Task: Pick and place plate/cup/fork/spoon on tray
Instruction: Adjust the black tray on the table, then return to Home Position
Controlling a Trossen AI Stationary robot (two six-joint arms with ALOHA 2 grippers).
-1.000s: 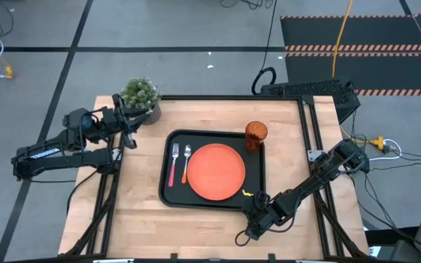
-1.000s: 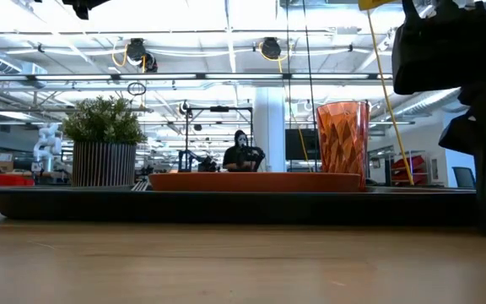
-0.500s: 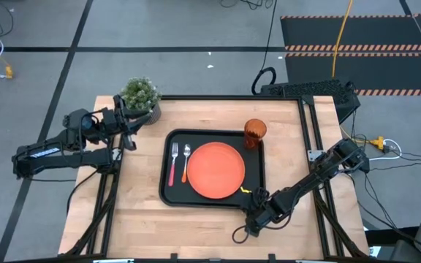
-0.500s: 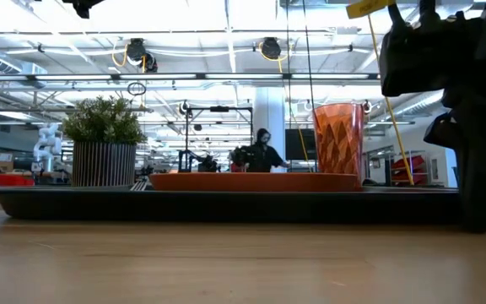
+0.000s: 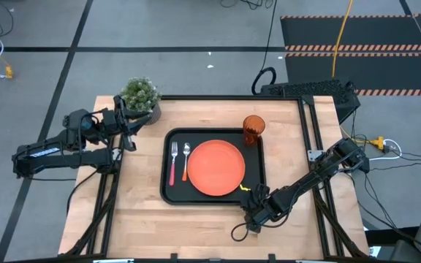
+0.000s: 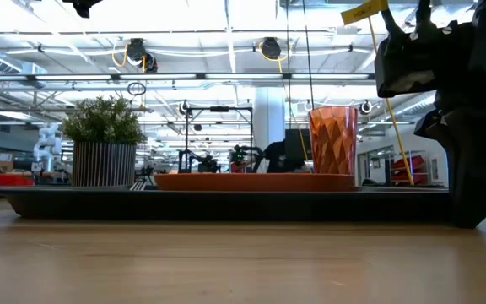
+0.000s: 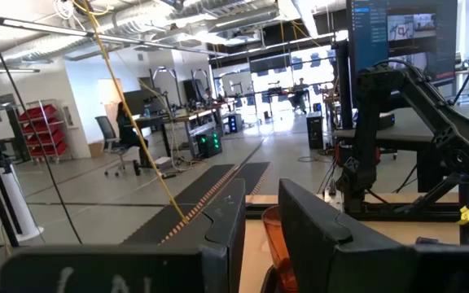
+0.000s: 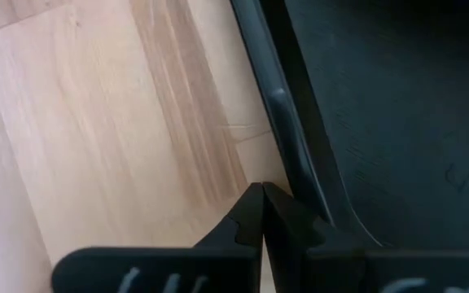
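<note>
The black tray (image 5: 165, 157) lies mid-table and also shows in the low view (image 6: 226, 207). On it lie the orange plate (image 5: 216, 168), the pink-handled fork (image 5: 172, 164) and the orange-handled spoon (image 5: 186, 162). The amber cup (image 5: 253, 130) stands upright in the tray's far right corner. My right gripper (image 5: 253, 207) is shut, low at the tray's near right corner. My left gripper (image 5: 130, 128) is open and empty at the table's far left, beside the potted plant (image 5: 139, 93). My right gripper's shut fingertips (image 8: 260, 199) stand against the outer side of the tray's raised rim (image 8: 277, 122) at its near right corner. The fingers come low over the table from the near right side. The tray lies flat on the table.
The potted plant stands at the far left corner, close to my left gripper. Bare wood (image 5: 196, 226) lies in front of the tray and to its left (image 5: 141, 183). A black frame (image 5: 305, 139) runs along the table's edges.
My right gripper has gone toward the table's far edge and a little left, staying shut against the tray's corner. The tray, with plate, cup, fork and spoon on it, has slid a little toward the far edge and left.
</note>
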